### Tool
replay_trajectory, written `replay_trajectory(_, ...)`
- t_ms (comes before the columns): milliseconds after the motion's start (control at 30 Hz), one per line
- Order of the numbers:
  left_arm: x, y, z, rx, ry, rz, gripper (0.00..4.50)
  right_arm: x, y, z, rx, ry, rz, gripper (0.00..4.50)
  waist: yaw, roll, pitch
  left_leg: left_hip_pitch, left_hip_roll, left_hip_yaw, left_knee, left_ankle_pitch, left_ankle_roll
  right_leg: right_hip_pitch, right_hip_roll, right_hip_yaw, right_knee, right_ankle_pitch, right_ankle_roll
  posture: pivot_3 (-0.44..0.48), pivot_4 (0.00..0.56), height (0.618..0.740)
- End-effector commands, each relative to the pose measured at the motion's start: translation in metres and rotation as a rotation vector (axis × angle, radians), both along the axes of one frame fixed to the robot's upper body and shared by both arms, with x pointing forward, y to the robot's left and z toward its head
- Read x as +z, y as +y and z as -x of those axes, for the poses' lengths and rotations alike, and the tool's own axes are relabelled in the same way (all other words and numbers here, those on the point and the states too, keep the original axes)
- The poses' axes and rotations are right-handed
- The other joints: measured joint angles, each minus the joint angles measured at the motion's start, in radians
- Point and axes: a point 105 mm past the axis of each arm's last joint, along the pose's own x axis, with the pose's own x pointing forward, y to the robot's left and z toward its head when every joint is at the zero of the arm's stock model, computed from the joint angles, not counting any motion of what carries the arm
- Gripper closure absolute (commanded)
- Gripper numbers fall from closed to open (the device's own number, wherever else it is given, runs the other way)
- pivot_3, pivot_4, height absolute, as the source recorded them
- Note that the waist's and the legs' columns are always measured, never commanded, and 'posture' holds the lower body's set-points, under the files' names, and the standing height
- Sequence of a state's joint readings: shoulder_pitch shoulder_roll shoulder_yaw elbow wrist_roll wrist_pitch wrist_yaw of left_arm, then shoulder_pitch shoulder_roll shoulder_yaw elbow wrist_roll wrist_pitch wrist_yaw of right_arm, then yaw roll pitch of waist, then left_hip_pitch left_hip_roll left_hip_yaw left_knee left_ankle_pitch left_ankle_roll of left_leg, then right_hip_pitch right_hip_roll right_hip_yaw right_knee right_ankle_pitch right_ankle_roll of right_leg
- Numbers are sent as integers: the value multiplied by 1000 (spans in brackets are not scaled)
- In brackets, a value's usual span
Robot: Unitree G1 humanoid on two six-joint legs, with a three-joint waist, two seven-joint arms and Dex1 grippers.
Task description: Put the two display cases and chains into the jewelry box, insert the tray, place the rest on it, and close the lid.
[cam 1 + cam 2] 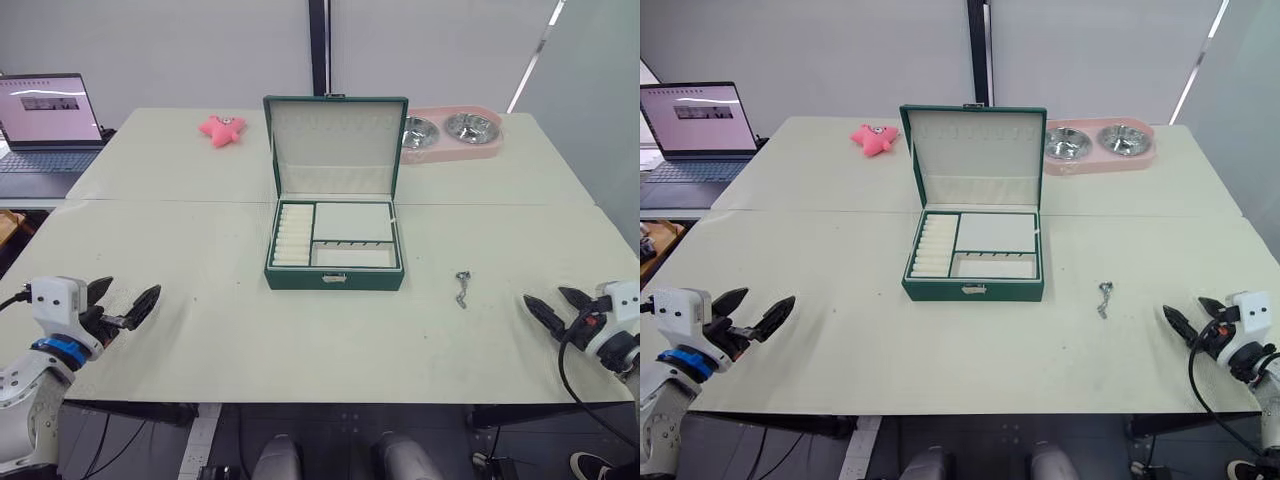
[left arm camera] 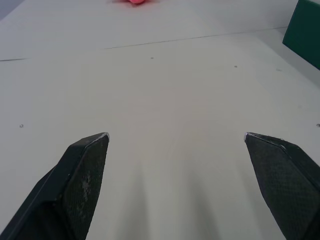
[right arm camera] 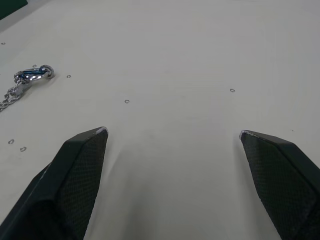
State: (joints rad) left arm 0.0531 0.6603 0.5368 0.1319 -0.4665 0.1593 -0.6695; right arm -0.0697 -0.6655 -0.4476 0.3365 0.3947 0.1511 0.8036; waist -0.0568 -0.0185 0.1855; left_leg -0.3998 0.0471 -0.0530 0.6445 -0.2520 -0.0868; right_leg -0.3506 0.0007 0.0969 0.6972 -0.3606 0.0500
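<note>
The dark green jewelry box (image 1: pixel 334 279) stands in the middle of the table with its lid (image 1: pixel 335 145) upright and open. The cream tray (image 1: pixel 355 222), with ring rolls on its left side, sits inside the box. One silver chain (image 1: pixel 462 289) lies on the table to the right of the box, also seen in the right wrist view as the chain (image 3: pixel 20 85). My left gripper (image 1: pixel 130 290) hovers open at the near left, holding nothing. My right gripper (image 1: pixel 545 295) is open at the near right, a short way right of the chain. The display cases are out of view.
A laptop (image 1: pixel 45 125) sits at the far left. A pink star-shaped toy (image 1: pixel 222 129) lies behind the box to the left. A pink double-bowl tray (image 1: pixel 452 133) stands at the back right. The table's front edge runs just before both grippers.
</note>
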Motion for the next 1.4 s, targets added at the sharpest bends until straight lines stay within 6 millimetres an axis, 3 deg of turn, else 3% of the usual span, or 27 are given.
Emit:
replay_trajectory(33, 11, 5, 2, 28, -54, -26, 0, 12, -1, -6, 0, -54, 22, 29, 0, 0, 0, 0, 0, 0, 0, 0, 0, 0, 0, 0, 0, 0, 0, 0, 150, 740)
replay_trajectory(333, 15, 9, 0, 56, -77, -27, 0, 12, 5, -13, 25, -67, 19, 29, 0, 0, 0, 0, 0, 0, 0, 0, 0, 0, 0, 0, 0, 0, 0, 0, 150, 740)
replay_trajectory(467, 22, -7, -8, 1, -117, -3, 0, 22, 20, -14, 53, -111, -29, 29, 0, 0, 0, 0, 0, 0, 0, 0, 0, 0, 0, 0, 0, 0, 0, 0, 150, 740)
replay_trajectory(600, 28, -41, -19, -131, -123, -6, 0, 34, 38, -12, 75, -153, -54, 29, 2, 0, 0, 0, 0, -1, 0, 0, 0, 0, 0, 0, 0, 0, 0, 0, 150, 740)
replay_trajectory(733, 46, -88, -32, -316, -149, -7, 0, 48, 55, -3, 64, -193, -78, 29, 11, 0, 0, 0, 0, -2, 1, 0, 0, 1, 0, -1, 1, 0, 0, 0, 150, 740)
replay_trajectory(867, 54, -132, -34, -515, -127, -24, 0, 47, 78, 7, 48, -187, -86, 29, 18, 1, 0, 0, 0, -1, 1, 0, 0, 1, 0, -1, 1, 0, 0, 0, 150, 740)
replay_trajectory(1000, 59, -170, -27, -702, -109, -26, 0, 33, 106, 13, 54, -146, -65, 29, 12, 1, -1, 0, 0, -1, 0, 0, 0, 0, 0, 0, 1, 0, 0, 0, 150, 740)
replay_trajectory(1167, 65, -220, -12, -950, -106, -63, 0, 22, 125, 6, -26, -123, -45, 29, 9, 1, -1, 0, 0, -2, 1, 0, -1, 0, 1, -1, 1, 0, 0, 0, 150, 740)
replay_trajectory(1400, 48, -251, 4, -1159, -62, -105, 0, 8, 134, -1, -73, -89, 15, 29, 8, 1, -1, 0, 0, -1, 1, 0, 0, 0, 1, 0, 1, 0, 0, 0, 150, 740)
